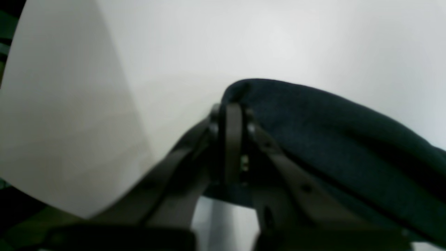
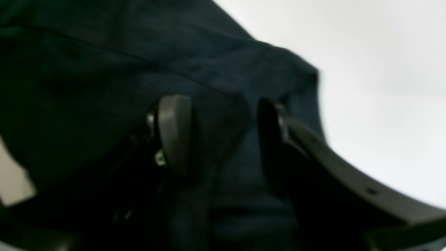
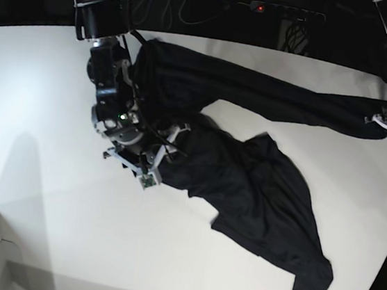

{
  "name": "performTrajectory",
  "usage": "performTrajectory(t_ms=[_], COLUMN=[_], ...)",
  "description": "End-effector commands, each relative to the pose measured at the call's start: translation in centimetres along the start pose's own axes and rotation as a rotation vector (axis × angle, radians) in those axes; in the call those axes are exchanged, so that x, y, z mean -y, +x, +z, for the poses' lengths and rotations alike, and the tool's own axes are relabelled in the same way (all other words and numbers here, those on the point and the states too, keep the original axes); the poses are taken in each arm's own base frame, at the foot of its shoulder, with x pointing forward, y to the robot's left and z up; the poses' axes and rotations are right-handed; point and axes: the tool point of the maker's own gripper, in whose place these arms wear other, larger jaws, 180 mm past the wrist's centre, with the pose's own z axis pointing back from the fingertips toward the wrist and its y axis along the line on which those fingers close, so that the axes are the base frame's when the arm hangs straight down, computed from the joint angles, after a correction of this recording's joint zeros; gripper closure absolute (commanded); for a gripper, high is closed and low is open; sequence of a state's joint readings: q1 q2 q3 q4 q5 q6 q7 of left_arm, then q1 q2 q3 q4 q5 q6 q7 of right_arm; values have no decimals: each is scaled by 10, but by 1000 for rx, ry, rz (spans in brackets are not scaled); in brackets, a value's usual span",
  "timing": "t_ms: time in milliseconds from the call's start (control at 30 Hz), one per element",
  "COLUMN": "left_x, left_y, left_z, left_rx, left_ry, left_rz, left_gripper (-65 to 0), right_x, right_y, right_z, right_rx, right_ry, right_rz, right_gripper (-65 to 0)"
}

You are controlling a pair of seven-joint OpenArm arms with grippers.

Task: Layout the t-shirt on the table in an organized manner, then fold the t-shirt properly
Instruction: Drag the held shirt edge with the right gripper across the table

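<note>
T-shirt [image 3: 246, 172] sleeve end pinched in left jaws; right jaws parted, fabric between.

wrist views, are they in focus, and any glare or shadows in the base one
Left wrist view: soft, the left gripper and t-shirt edges smeared. Right wrist view: blurrier, the right gripper fingers fuzzy against dark cloth. Base view: sharp, with fisheye bending of the table edge, faint grey shadows lower left, no strong glare.
</note>
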State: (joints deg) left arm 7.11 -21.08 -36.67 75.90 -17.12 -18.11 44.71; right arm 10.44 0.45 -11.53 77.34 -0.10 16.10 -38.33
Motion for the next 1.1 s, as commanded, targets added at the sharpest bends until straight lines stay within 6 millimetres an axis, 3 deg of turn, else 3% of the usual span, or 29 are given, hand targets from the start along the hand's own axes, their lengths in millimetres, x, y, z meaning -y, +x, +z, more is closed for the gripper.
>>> performTrajectory(t_ms=[0, 233, 300, 467, 833, 933, 1067], left_x=[-2, 1, 1, 1, 1, 1, -10], left_y=[17, 15, 15, 15, 15, 14, 15], left_z=[4, 3, 3, 3, 3, 3, 7], left_rx=[50, 50, 50, 50, 48, 47, 61], left_ry=[4, -1, -2, -2, -3, -3, 18], left_rz=[1, 4, 3, 3, 1, 1, 37], left_gripper=[-2, -2, -2, -2, -2, -2, -2], right_x=[3, -4, -4, -2, 9, 17, 1], right_y=[22, 15, 14, 21, 97, 99, 69], right_z=[3, -2, -2, 0, 45, 47, 32], right_rx=[58, 37, 36, 52, 277, 276, 194], right_ry=[-2, 14, 14, 7, -48, -62, -22], right_rz=[9, -3, -4, -1, 53, 67, 66], right_gripper=[-311, -289, -233, 0, 0, 0, 0])
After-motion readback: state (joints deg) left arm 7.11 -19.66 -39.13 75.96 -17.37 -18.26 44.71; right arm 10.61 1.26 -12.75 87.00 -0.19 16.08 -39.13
